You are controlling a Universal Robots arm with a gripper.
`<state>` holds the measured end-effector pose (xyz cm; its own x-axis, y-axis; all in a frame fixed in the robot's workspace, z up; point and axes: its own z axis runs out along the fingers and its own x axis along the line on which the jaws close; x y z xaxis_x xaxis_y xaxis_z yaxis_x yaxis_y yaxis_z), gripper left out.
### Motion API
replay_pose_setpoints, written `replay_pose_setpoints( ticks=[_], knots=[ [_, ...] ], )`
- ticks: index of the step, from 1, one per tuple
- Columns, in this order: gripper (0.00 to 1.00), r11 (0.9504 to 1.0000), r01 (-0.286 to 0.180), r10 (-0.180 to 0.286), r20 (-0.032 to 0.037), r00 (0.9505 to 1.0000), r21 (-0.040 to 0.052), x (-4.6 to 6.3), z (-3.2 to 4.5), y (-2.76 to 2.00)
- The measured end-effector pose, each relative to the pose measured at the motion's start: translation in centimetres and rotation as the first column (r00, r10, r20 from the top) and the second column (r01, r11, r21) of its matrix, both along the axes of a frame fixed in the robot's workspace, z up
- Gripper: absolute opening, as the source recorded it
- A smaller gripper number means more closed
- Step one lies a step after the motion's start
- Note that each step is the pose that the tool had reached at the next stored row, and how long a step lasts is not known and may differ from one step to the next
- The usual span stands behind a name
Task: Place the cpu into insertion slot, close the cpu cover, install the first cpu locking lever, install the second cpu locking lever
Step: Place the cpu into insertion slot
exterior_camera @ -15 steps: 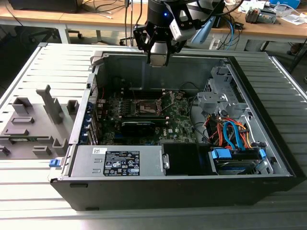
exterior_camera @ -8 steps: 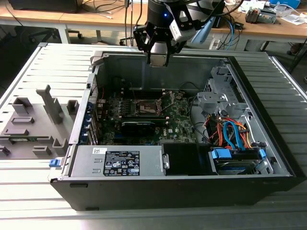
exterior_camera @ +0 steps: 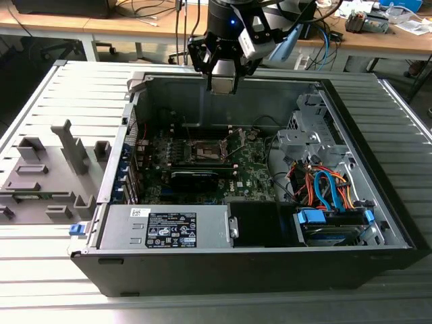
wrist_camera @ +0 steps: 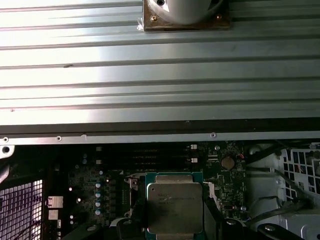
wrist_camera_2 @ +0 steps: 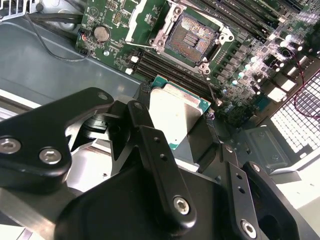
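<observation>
The cpu [wrist_camera_2: 177, 117] is being held above the computer case [exterior_camera: 270, 270].
It is being gripped between the fingers [wrist_camera_2: 150, 145] of the gripper [exterior_camera: 223, 84], at twelve o'clock from the open insertion slot [exterior_camera: 206, 150] in the exterior view.

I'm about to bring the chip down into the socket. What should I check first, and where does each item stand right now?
1. Grip on the chip: ok. The claw has the cpu between its fingers in both wrist views.
2. Insertion slot empty: ok. Its contacts are bare, with nothing lying in it.
3. Cpu lined up over the slot: not ok. In the second wrist view the slot lies beyond the chip's edge, not under it.
4. Cpu cover swung fully clear: cannot tell.
</observation>
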<state>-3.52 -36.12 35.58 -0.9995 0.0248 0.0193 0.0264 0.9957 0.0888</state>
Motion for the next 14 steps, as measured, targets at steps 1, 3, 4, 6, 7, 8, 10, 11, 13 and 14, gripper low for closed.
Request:
replay_pose_setpoints(
  ticks=[1,3,4,6,7,8,10,11,13,14],
  knots=[
    [0.54,1.0,0.0,0.0,0.0,1.0,0.0,0.0,-0.01,0.0],
    [0.54,1.0,0.0,0.0,0.0,1.0,0.0,0.0,-0.07,0.0],
    [0.54,1.0,0.0,0.0,0.0,1.0,0.0,0.0,-0.09,0.0],
    [0.54,1.0,0.0,0.0,0.0,1.0,0.0,0.0,-0.14,-0.01],
    [0.54,1.0,0.0,0.0,0.0,1.0,0.0,0.0,-0.15,-0.01],
    [0.54,1.0,0.0,0.0,0.0,1.0,0.0,0.0,-0.17,-0.01],
    [0.54,1.0,0.0,0.0,0.0,1.0,0.0,0.0,-0.21,-0.01],
    [0.54,1.0,0.0,0.0,0.0,1.0,0.0,0.0,-0.23,-0.01],
    [0.54,1.0,0.0,0.0,0.0,1.0,0.0,0.0,-0.26,-0.02],
    [0.54,1.0,0.0,0.0,0.0,1.0,0.0,0.0,-0.27,-0.02]
  ],
)
